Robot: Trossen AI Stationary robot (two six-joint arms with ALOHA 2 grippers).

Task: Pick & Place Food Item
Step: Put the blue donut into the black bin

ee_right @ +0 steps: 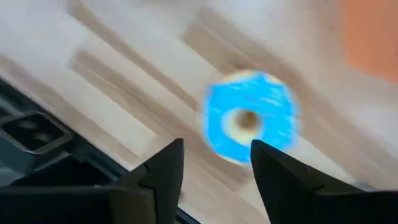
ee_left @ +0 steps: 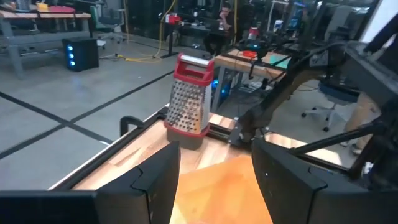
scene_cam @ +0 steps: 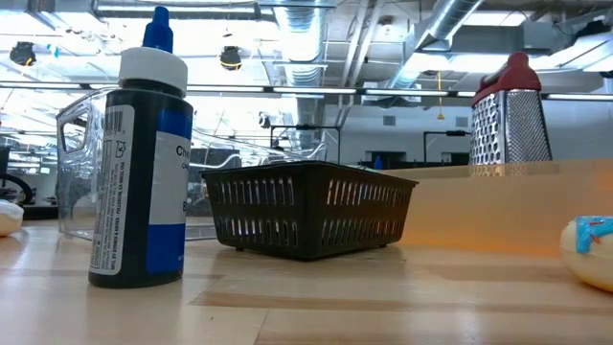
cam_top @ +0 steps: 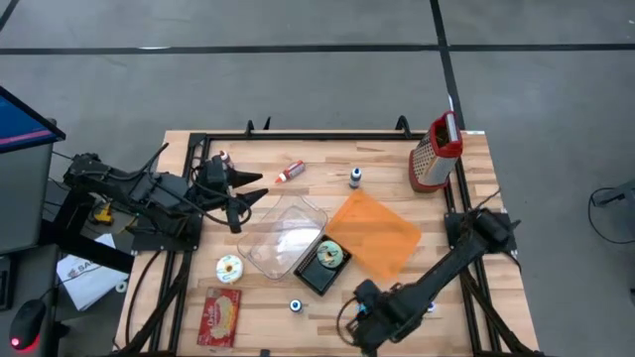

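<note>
My right claw (ee_right: 214,171) hangs low over the table's (cam_top: 466,288) near edge, fingers (ee_right: 163,168) apart w/ a clear gap, nothing between them. Straight under it, just past the tips, lies the blue donut (ee_right: 249,117): blue icing, pale hole in the middle, flat on the wood. It sits a bit off the gap's centre, toward one finger, so the drop needs a small sideways shift first, I'd say. It's round, so no long axis to line up with; any wrist angle should do.

In the high view the right claw (cam_top: 365,315) is at the near edge and the donut is hidden under my arm. The low view shows a pale, blue-iced lump (scene_cam: 592,251) at its right edge, prob the same donut.

Next out: black basket (cam_top: 323,264), a green-iced donut (cam_top: 330,254) in it already, likely the drop spot; it touches the clear tub (cam_top: 283,236). Orange mat (cam_top: 375,234) lies just beyond, grater (cam_top: 435,154) at the far corner.

Left claw (cam_top: 246,198) waits up by the tub's far left side, fingers (ee_left: 155,177) parted, empty, well apart from the blue donut. Right arm is much the nearer.
</note>
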